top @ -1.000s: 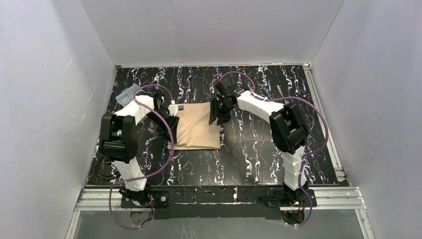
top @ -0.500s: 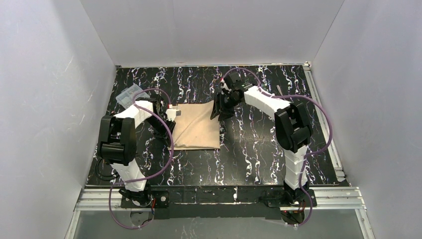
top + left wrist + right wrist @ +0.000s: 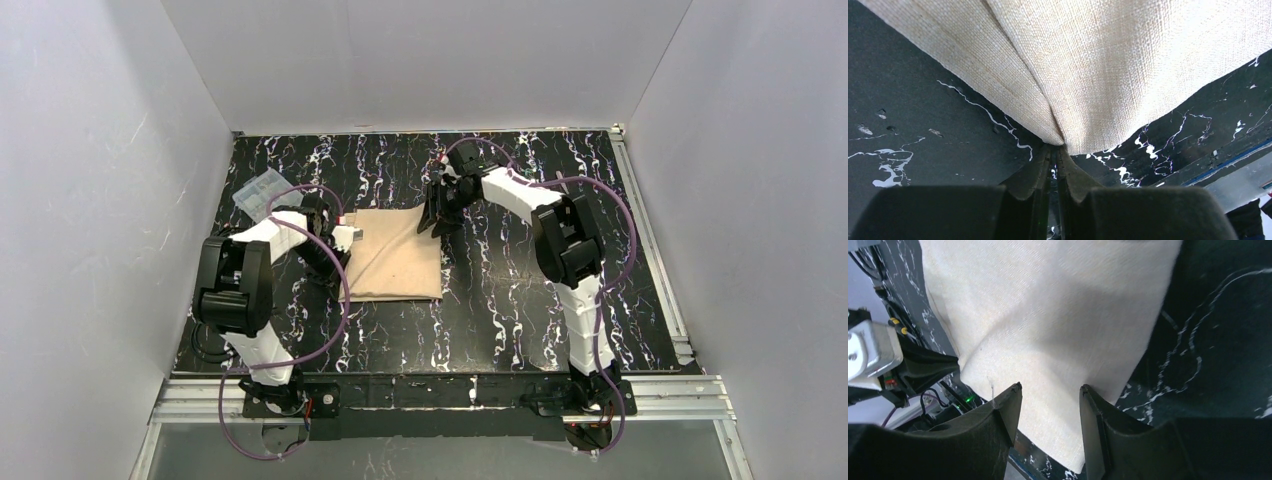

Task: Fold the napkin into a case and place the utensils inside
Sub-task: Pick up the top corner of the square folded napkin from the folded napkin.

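left gripper (image 3: 1057,150) pinches napkin (image 3: 1108,65) corner; right gripper (image 3: 1050,388) parted, since drawn farther back

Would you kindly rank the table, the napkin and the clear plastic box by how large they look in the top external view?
Largest to smallest:
1. table
2. napkin
3. clear plastic box
No two look close in size.

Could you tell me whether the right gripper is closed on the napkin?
No, the right gripper stands open, its jaws apart over the napkin.
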Controlling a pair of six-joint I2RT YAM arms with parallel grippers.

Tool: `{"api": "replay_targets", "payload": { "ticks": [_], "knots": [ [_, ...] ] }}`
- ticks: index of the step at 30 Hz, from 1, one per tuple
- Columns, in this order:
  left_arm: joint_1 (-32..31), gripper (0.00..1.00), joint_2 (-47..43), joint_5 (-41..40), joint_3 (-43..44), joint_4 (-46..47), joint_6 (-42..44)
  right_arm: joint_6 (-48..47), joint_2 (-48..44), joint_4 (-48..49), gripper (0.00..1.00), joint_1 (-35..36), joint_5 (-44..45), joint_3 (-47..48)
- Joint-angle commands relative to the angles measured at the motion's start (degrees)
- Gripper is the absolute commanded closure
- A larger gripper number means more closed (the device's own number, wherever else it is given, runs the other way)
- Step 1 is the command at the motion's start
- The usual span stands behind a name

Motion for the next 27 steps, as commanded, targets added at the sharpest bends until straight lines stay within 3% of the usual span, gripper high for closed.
{"api": "replay_targets", "payload": {
  "ticks": [1,9,12,16,19,27],
  "knots": [
    [0.2,0.93,-2.7,-1.9,-2.1,1.8,1.7,-0.1,2.5,2.2,0.45,-3.1,-3.1,4.6],
    [1.5,0.94,-7.5,4.0,2.2,-3.5,2.5,9.0,4.5,17.6,0.46,-4.8,-21.1,1.7],
    [2.2,0.94,-7.2,7.1,5.8,-7.3,3.1,11.3,4.3,20.7,0.46,-5.8,-20.8,1.4],
    [2.2,0.94,-7.1,8.5,8.5,-9.0,2.6,8.5,8.3,14.1,0.51,-5.7,-17.4,4.1],
    [2.2,0.92,-6.4,9.7,9.9,-9.7,1.5,8.4,9.8,14.7,0.51,-5.3,-16.1,1.5],
    [2.1,0.73,-3.7,9.1,10.5,-8.7,-0.4,8.3,10.5,16.3,0.49,-3.7,-18.0,3.0]
  ]
}}
